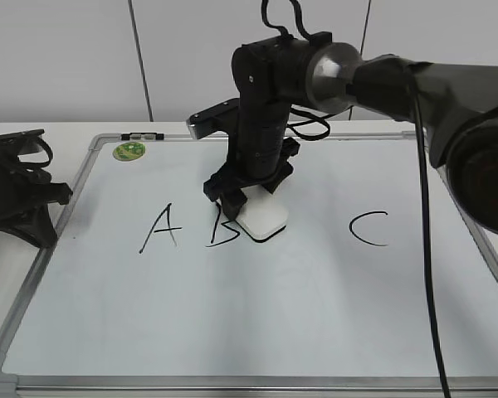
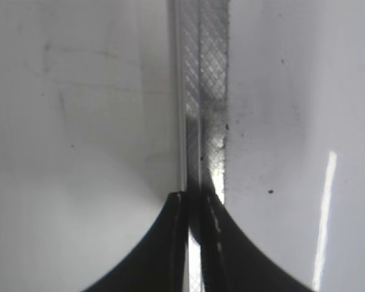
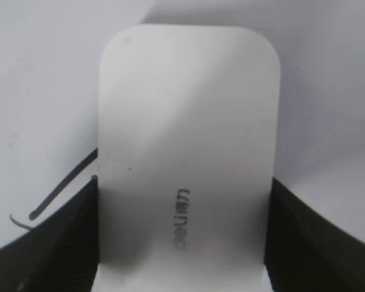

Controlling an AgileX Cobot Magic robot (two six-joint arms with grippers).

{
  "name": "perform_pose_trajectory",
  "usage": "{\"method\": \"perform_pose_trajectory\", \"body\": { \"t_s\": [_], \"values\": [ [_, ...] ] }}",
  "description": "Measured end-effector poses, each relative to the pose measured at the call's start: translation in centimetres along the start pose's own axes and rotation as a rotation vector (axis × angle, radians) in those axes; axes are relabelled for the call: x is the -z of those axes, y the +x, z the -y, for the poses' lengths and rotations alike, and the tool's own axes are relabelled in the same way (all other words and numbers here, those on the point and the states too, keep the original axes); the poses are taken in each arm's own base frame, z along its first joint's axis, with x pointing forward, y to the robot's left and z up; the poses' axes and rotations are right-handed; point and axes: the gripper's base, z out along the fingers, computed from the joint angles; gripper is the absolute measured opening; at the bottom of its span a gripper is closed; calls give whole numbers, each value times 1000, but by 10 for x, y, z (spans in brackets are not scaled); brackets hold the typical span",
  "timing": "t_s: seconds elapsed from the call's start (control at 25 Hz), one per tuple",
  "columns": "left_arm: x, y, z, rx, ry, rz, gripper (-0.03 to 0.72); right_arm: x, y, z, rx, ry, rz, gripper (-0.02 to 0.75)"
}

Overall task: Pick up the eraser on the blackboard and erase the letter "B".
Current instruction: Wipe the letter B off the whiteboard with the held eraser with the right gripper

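Observation:
The blackboard [image 1: 257, 315] is a white board with a grey frame, lying flat with black letters A, B and C. My right gripper [image 1: 247, 199] is shut on the white eraser [image 1: 264, 220], which sits on the board just right of the letter "B" [image 1: 223, 233]. In the right wrist view the eraser [image 3: 185, 152] fills the middle between the two dark fingers, and a black stroke of the B [image 3: 64, 185] shows at its left. My left gripper [image 2: 194, 204] is shut and empty over the board's left frame [image 2: 204, 91].
The letter A [image 1: 160, 228] is left of the B and the letter C [image 1: 369, 228] is to the right. A round green magnet [image 1: 129, 151] sits at the board's top left corner. The left arm [image 1: 17, 191] rests beside the board's left edge.

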Motion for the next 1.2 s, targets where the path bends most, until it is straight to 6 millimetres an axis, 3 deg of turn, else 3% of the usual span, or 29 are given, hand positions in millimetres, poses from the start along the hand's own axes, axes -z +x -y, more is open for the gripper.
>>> {"method": "perform_pose_trajectory", "body": {
  "t_s": [0.56,0.96,1.2],
  "values": [
    [0,0,0,1,0,0,11,-1,2,-9,-27,-78,-36,543],
    [0,0,0,2,0,0,11,-1,0,-61,111,-43,-57,543],
    [0,0,0,1,-2,0,11,0,0,-71,141,-23,-58,543]
  ]
}}
